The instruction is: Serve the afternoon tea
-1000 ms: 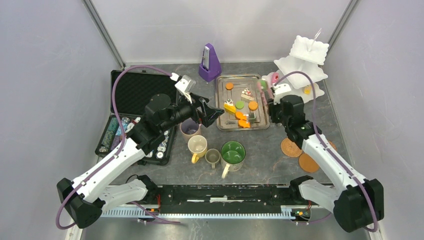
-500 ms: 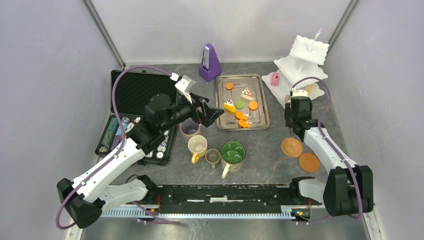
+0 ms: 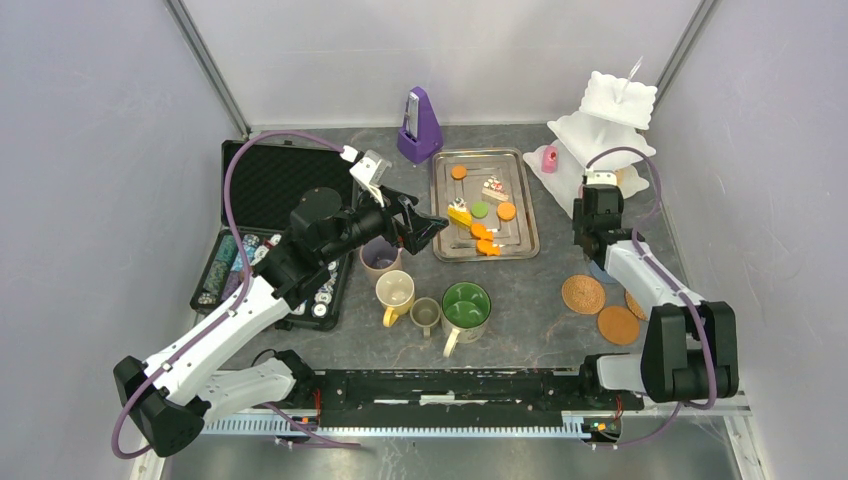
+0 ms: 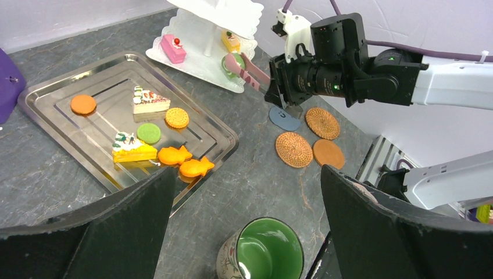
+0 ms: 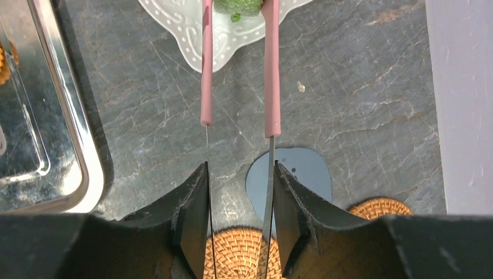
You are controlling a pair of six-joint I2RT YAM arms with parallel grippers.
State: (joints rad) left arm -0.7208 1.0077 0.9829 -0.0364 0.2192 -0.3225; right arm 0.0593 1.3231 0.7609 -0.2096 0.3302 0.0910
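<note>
Grey slate covered the table (image 3: 540,300) inside the pale-walled cell. On my feed the right end effector (image 5: 240,174) was clenched on a pair of pink tongs (image 5: 271,70). The tong tips pinched a green pastry (image 5: 238,4) over the bottom tier of the white three-tier stand (image 3: 620,110) in the far right corner. From the left wrist view I saw a pink pastry (image 4: 174,47) and a yellow pastry (image 4: 230,40) on that same tier.

The left end effector (image 4: 247,174) was released, its fingers spread wide and holding nothing. It hung above the mauve mug (image 3: 380,255). Just nearer stood the yellow mug (image 3: 395,292), the olive mug (image 3: 426,315) and the big green mug (image 3: 466,308), all upright and close together.

A steel tray (image 4: 104,93) lay between the mugs and the stand. On it I counted an orange disc (image 4: 83,104), a frosted cake slice (image 4: 150,100), a waffle biscuit (image 4: 177,118), a green disc (image 4: 149,133), a yellow slice (image 4: 132,150) and two orange fish (image 4: 174,155).

Round coasters (image 4: 293,149) lay flat in a cluster under the right arm, beside a blue-grey disc (image 5: 302,180).

At the back stood the purple metronome (image 3: 419,125). An open black case (image 3: 260,185) with poker chips (image 3: 230,255) sat on the left.
</note>
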